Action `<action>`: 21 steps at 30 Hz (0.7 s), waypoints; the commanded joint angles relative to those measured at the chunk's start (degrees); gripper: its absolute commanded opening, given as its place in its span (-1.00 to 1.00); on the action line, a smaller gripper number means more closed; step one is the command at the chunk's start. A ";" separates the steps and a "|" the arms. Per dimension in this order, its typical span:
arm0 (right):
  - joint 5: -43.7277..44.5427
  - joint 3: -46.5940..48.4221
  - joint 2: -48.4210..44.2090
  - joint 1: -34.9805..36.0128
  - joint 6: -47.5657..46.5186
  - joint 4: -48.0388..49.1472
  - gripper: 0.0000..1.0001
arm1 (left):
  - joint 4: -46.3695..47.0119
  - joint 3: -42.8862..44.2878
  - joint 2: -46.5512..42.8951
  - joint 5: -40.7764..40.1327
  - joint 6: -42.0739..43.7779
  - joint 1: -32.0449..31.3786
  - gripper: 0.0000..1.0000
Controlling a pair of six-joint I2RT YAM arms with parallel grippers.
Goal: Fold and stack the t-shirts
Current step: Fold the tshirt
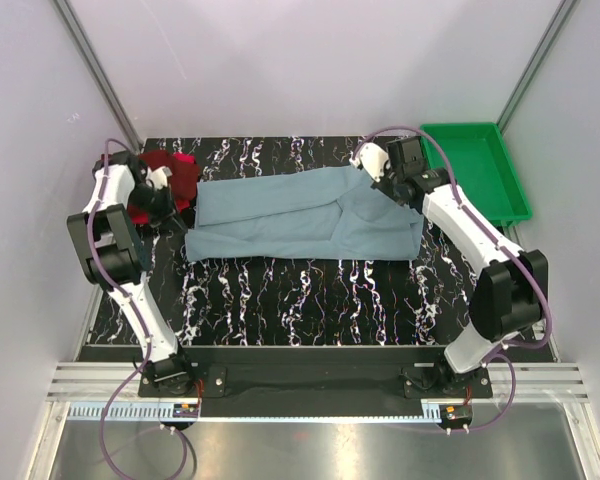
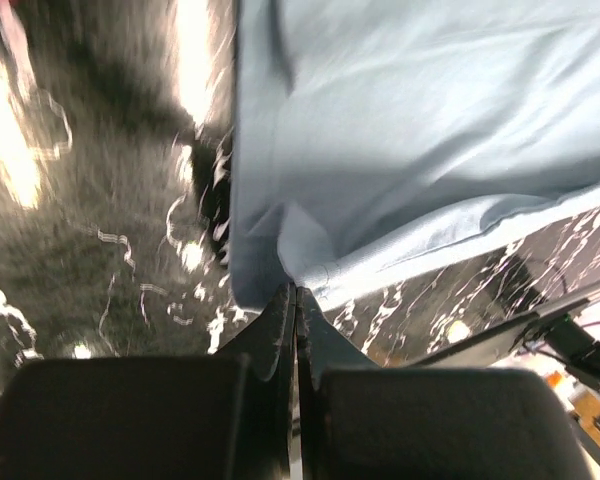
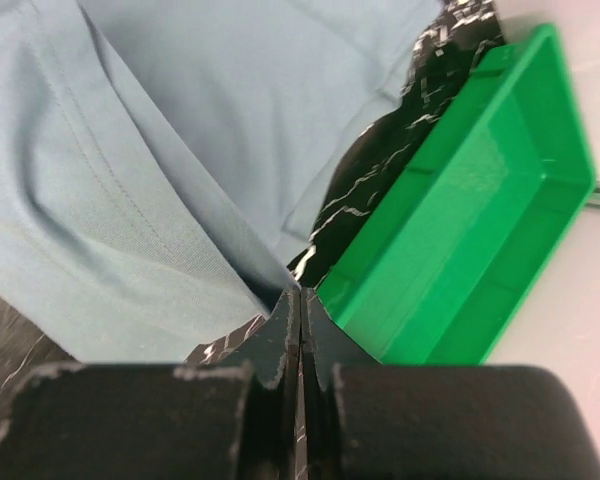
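My left gripper clamped on the blue shirt at its left edge, arm elbowed far-left, right gripper pinching its far-right corner beside the green tray

Soft, even overhead light fills my top view, sharp throughout, with a pale sheen on the metal sill nearest me. My left wrist view smears the bench into white glare streaks; my fingers loom dark, out of focus.
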 commanded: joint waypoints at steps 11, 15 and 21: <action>-0.66 16.29 10.41 -2.43 4.70 3.40 -1.00 | 5.02 12.10 4.41 2.92 1.30 -3.46 -1.00; -2.15 20.08 13.22 -2.52 7.85 -2.82 -1.00 | 3.79 12.11 5.21 1.42 2.53 -3.37 -1.00; -9.41 13.34 16.22 -4.63 17.97 -10.05 -0.01 | 4.93 10.17 5.29 2.11 2.09 -3.19 -1.00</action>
